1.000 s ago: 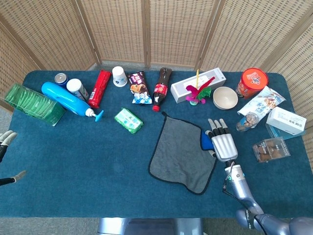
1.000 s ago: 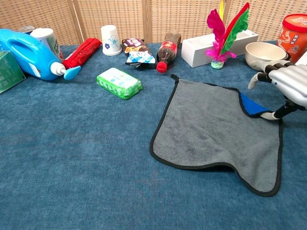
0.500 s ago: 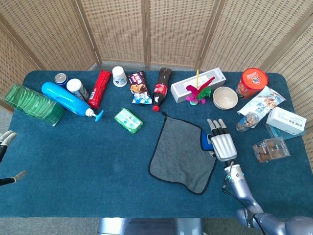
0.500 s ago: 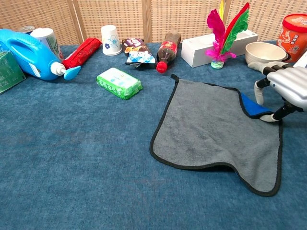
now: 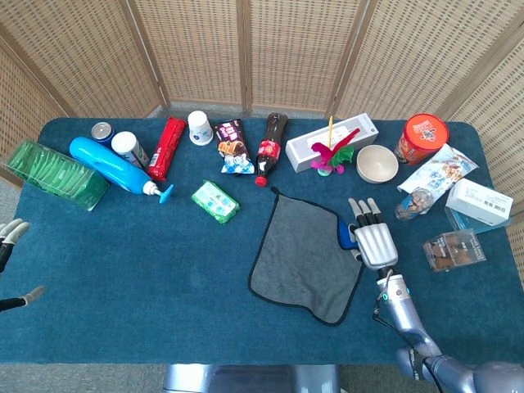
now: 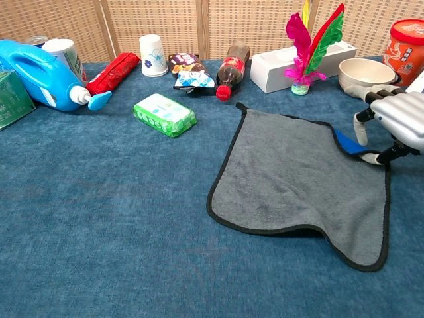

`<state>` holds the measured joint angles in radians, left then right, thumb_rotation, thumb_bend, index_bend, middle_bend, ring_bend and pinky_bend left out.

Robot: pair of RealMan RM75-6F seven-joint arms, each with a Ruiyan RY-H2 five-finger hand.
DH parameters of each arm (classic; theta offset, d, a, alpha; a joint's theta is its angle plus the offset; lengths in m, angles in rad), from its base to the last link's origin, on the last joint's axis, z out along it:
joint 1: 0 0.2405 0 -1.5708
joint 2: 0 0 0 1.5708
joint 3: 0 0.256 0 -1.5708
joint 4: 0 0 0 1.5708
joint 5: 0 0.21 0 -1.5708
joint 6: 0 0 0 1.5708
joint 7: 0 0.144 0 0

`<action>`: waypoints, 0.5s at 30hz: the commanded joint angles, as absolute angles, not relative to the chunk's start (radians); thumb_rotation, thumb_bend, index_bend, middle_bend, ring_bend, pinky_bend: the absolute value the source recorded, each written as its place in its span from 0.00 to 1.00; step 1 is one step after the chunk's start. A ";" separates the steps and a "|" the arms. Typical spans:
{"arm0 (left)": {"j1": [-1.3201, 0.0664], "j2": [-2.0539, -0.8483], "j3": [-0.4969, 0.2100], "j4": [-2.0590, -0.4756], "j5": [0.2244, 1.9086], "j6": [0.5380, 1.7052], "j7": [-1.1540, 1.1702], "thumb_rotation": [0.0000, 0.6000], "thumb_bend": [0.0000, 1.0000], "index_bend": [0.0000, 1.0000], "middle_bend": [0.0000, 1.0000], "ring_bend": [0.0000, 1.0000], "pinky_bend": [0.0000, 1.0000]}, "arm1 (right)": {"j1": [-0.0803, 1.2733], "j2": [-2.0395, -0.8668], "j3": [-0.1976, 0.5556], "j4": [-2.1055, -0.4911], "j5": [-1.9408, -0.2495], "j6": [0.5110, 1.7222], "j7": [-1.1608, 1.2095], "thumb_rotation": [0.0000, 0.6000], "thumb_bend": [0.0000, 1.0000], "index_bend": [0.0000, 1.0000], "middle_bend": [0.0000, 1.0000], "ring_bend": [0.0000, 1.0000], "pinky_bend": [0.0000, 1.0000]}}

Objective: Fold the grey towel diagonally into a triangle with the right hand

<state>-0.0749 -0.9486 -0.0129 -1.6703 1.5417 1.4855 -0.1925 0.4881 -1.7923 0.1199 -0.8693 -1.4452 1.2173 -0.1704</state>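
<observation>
The grey towel [image 5: 303, 258] [image 6: 298, 185] lies flat on the blue table, black-edged, right of centre. Its far right corner is turned up and shows a blue underside [image 6: 347, 143]. My right hand [image 5: 372, 237] [image 6: 397, 119] is over that corner; in the chest view a bent finger and the thumb are at the blue flap, still apart. My left hand [image 5: 10, 233] shows only at the left edge of the head view, fingers apart, holding nothing, far from the towel.
Behind the towel stand a cola bottle [image 5: 270, 147], a white box [image 5: 332, 146], a feather shuttlecock [image 6: 308, 50] and a bowl [image 5: 377, 164]. Small boxes [image 5: 453, 250] and a red tub [image 5: 423, 137] crowd the right. A green wipes pack [image 5: 215, 201] lies to the left.
The right hand's fingers have curled down from stretched out onto the turned-up corner. The blue flap has drawn slightly to the right. The left hand has not moved.
</observation>
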 commanded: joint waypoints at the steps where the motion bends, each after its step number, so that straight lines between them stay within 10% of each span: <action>1: -0.075 -0.949 -0.013 -1.670 1.542 1.485 -0.192 1.00 0.11 0.00 0.00 0.00 0.00 | 0.490 -1.796 0.121 -0.864 -1.443 1.214 -0.164 1.00 0.37 0.61 0.04 0.00 0.00; 15: -0.076 -0.951 -0.012 -1.670 1.543 1.485 -0.188 1.00 0.11 0.00 0.00 0.00 0.00 | 0.485 -1.794 0.125 -0.874 -1.443 1.228 -0.142 1.00 0.53 0.65 0.06 0.00 0.00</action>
<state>-0.0755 -0.9506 -0.0121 -1.6697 1.5429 1.4846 -0.1878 0.4853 -1.7964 0.1245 -0.8704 -1.4430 1.2271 -0.1446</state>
